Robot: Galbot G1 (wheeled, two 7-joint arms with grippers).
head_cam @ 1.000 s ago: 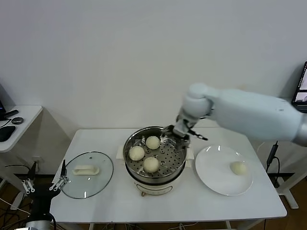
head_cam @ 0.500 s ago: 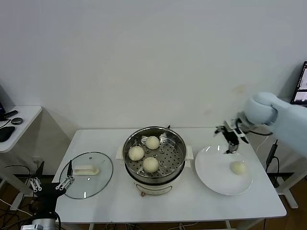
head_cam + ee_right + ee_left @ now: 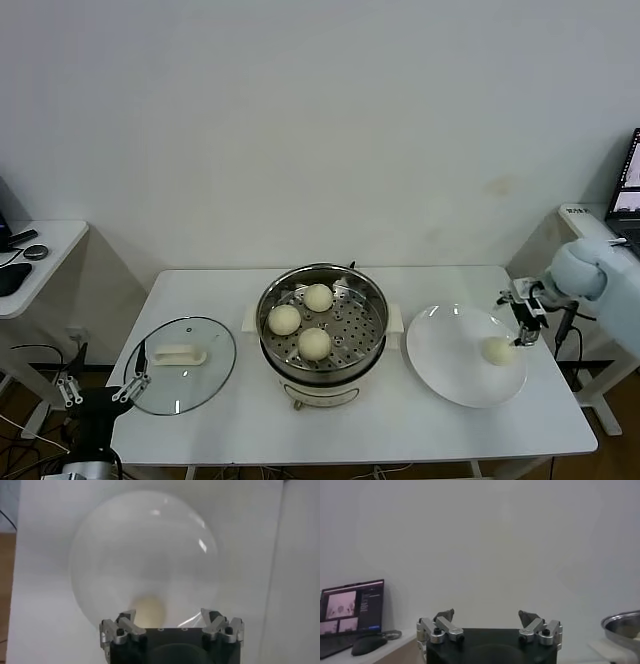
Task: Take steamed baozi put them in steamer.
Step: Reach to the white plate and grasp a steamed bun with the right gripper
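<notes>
Three cream-white baozi [image 3: 318,297] [image 3: 285,320] [image 3: 314,343] lie in the shiny steel steamer [image 3: 322,278] at the table's middle. One more baozi [image 3: 497,350] rests on the right half of the flat white plate [image 3: 445,350]; the right wrist view shows it [image 3: 150,611] on the plate [image 3: 115,555]. My right gripper [image 3: 524,318] hangs open just above and to the right of that bun, apart from it, and it [image 3: 170,615] holds nothing. My left gripper [image 3: 100,388] is parked low off the table's left front corner, open [image 3: 486,615] and empty.
A round glass lid [image 3: 185,375] with a white handle [image 3: 180,354] lies flat on the table's left. The steamer sits on a white cooker base [image 3: 320,392]. A small side table [image 3: 35,250] stands at far left, and a laptop [image 3: 350,612] shows in the left wrist view.
My right arm has swung from over the steamer's right rim across to the plate, and now hangs low beside the bun there. The left gripper has shifted slightly.
</notes>
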